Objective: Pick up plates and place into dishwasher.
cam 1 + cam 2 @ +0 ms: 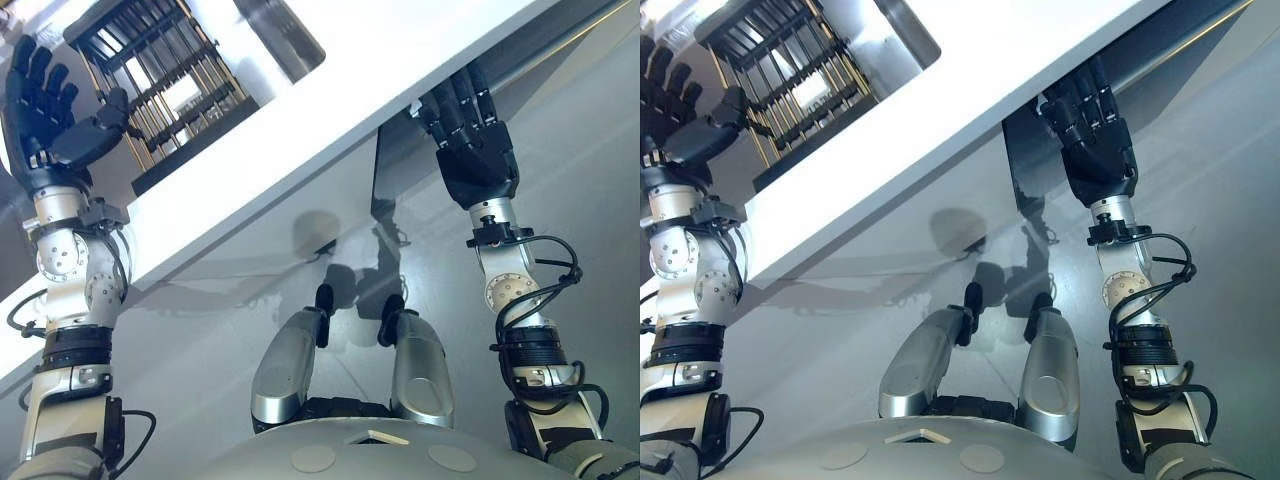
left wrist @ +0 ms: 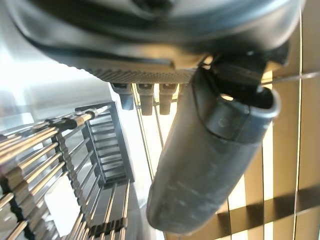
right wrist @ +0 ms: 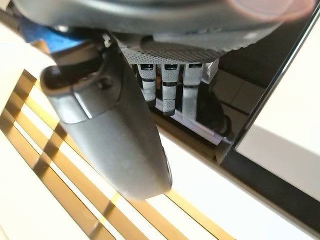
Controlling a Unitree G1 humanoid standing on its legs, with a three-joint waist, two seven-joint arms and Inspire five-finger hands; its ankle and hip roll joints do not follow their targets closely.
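Hands both hold nothing: the left hand (image 1: 50, 105) is raised at ten o'clock in the left eye view, fingers straight and spread, thumb (image 2: 210, 150) angled out toward the rack (image 1: 160, 75). That rack, dark with pale metal tines, lies at eleven o'clock past the white counter (image 1: 330, 110), which runs as a broad band from eight o'clock up to one o'clock. Beside the rack, at twelve o'clock, a grey sink (image 1: 280, 35) is cut into the counter. The right hand (image 1: 470, 130) reaches up at two o'clock, its straight fingers (image 3: 167, 82) under the counter's front edge by a dark panel (image 1: 395, 170); no plate can be made out on the rack
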